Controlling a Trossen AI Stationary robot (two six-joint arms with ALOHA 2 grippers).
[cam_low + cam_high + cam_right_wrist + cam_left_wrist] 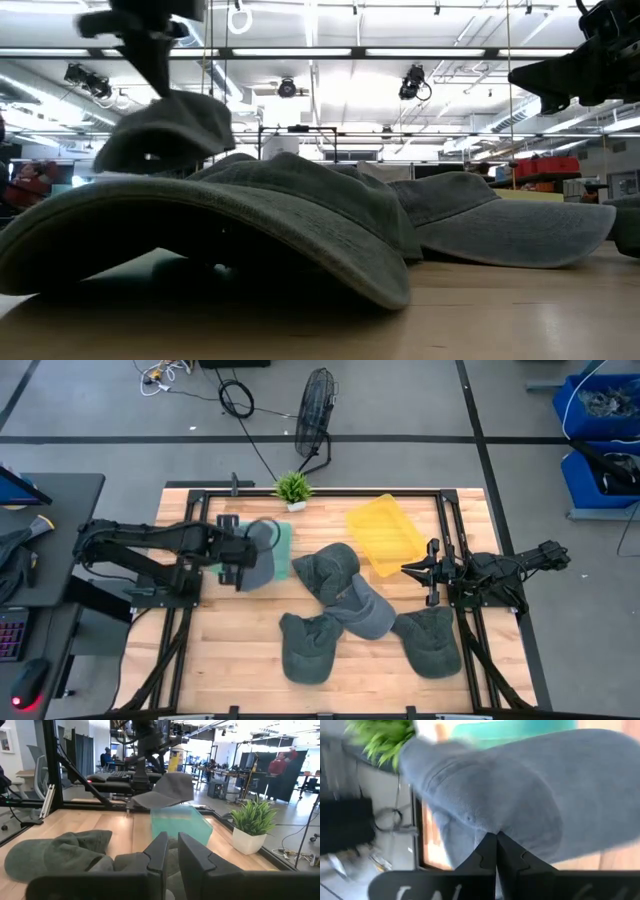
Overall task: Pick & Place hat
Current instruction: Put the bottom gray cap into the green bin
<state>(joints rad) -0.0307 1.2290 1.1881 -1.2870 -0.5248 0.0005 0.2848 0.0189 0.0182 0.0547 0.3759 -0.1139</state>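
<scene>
Held hat (258,553) — soft grey-green cloth cap with a curved brim, hanging in the air above the teal bin (281,546) at about ten o'clock on the table (230,650). The left gripper (238,556) is clenched on its edge, fingers (490,854) pressed together through the cloth. Which way its brim points I cannot tell; its long axis looks roughly twelve-to-six.

Hats — five in all: one held, four lying on the wood in a loose cluster (345,605) from centre toward five o'clock, two of them overlapping.

Bins — two: teal at about ten o'clock, yellow bin (385,534) near one o'clock.

Potted plant (293,489) — one, at twelve o'clock.

Right gripper (419,570) — at three o'clock, holding nothing, fingers nearly together.
</scene>
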